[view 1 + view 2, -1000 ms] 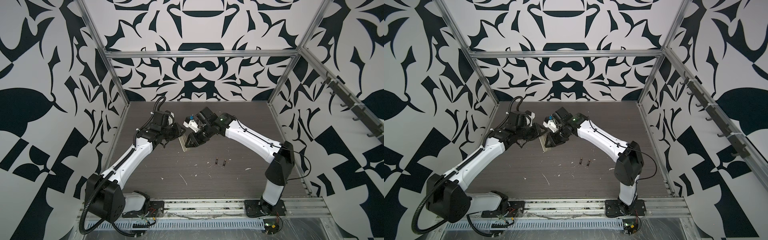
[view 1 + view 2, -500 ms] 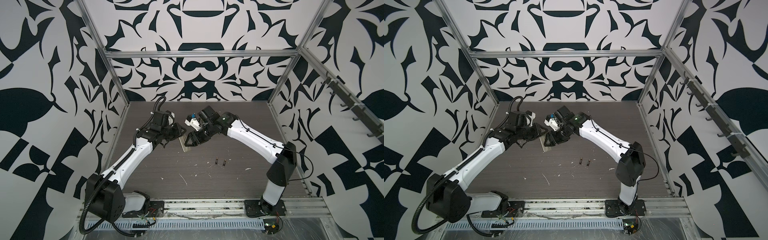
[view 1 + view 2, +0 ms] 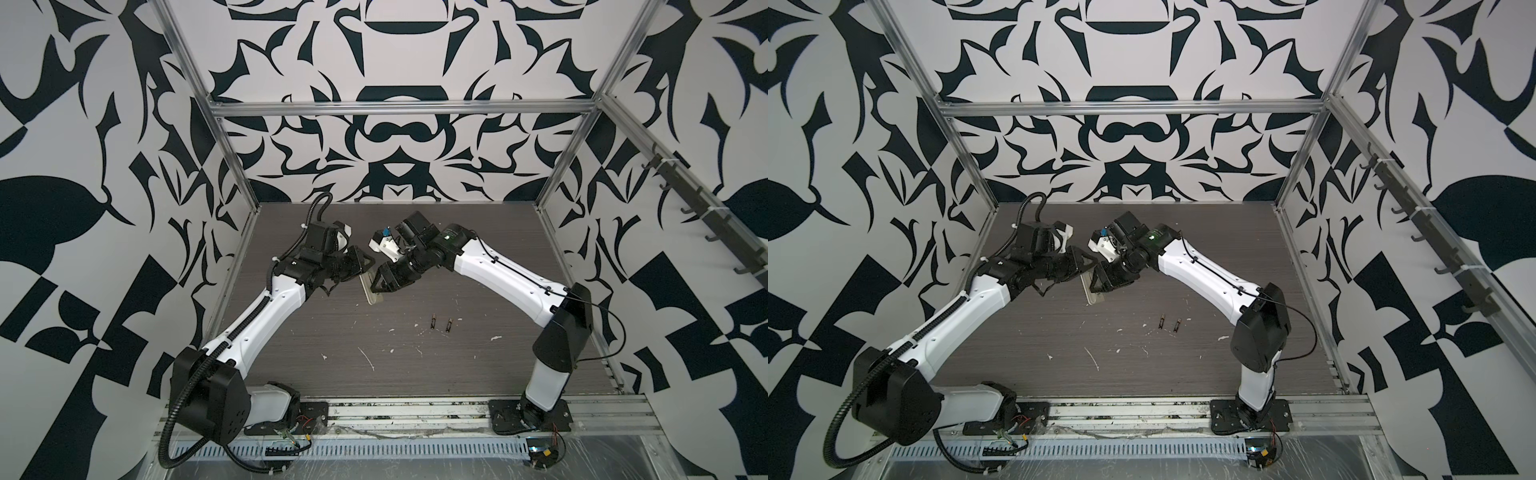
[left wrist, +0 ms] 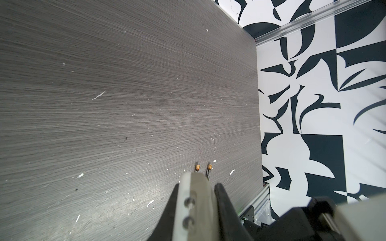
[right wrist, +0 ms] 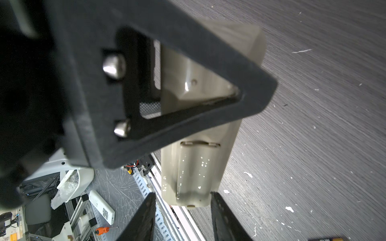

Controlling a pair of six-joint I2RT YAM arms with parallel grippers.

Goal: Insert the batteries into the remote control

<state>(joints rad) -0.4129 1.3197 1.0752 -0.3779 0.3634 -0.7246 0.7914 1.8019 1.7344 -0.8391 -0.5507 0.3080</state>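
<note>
Your left gripper (image 3: 362,266) was clamped on the remote control (image 5: 198,167), with one black triangular finger (image 5: 257,98) laid across its pale back. Your right gripper (image 5: 182,194) had its jaws apart, a dark finger on each side of the remote's end; I could not tell whether either touched it. In both top views the batteries (image 3: 433,321) lay side by side on the table (image 3: 499,235), at about four o'clock from the remote and well apart from it. Each carried an orange band (image 4: 197,166), its print too small to read. Off the table, a white stick (image 5: 101,205) bore a square code label, unreadable.
</note>
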